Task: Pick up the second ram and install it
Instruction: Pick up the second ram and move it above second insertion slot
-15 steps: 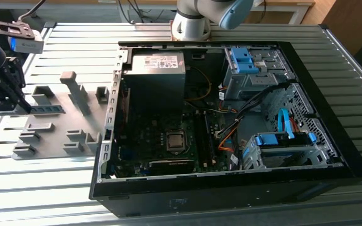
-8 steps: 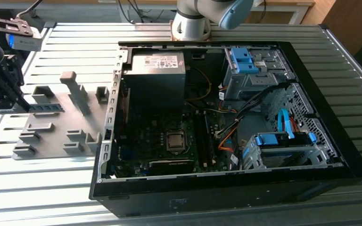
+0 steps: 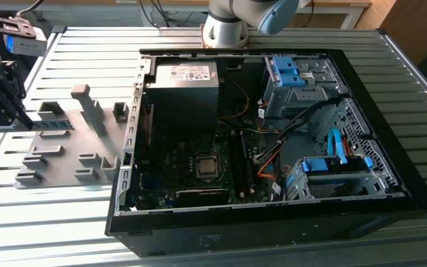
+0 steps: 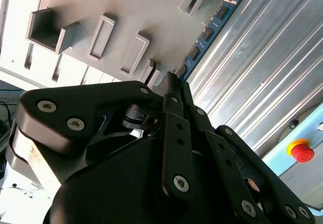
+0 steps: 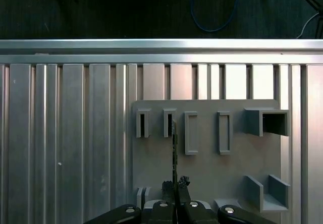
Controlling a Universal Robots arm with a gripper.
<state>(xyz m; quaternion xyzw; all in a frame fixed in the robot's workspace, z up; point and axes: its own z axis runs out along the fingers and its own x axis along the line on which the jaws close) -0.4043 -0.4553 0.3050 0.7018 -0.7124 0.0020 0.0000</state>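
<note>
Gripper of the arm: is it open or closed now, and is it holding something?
Gripper: closed on one end of the thin blue-green memory stick, over the grey plastic fixture.

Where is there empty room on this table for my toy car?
Bare slatted table lies between the grey fixture and the table's near edge, and more between the fixture and the arm's base. Crowded: the open computer case, packed with cables, and the fixture's side on the exterior view's left, where the gripper pinches the second ram.
</note>
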